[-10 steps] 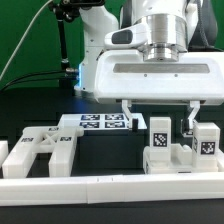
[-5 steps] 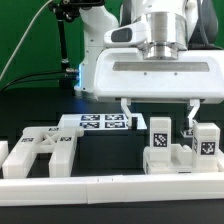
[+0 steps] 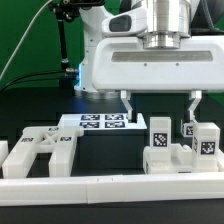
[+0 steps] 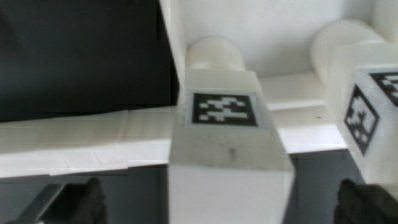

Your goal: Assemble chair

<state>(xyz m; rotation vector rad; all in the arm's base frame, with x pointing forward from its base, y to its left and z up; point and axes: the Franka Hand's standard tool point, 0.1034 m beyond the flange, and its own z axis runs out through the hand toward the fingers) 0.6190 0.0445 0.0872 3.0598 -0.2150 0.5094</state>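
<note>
The chair lies in loose white tagged parts. One upright square leg [image 3: 158, 131] stands at the exterior view's right, a second leg [image 3: 207, 139] is beside it, and low blocks [image 3: 172, 158] sit at their feet. My gripper [image 3: 161, 108] hangs open just above the first leg, one finger on each side and neither touching it. In the wrist view that leg [image 4: 222, 110] fills the middle, with a dark fingertip [image 4: 71, 200] to one side and the other fingertip [image 4: 365, 200] across from it. My gripper [image 4: 221, 203] holds nothing.
A forked white chair part [image 3: 40, 152] lies at the exterior view's left. The marker board [image 3: 100, 122] sits flat behind it. A low white rim wall [image 3: 110, 186] runs along the front. The second leg [image 4: 365, 105] stands close by in the wrist view.
The gripper has risen a little, still open. The chair parts have not moved.
</note>
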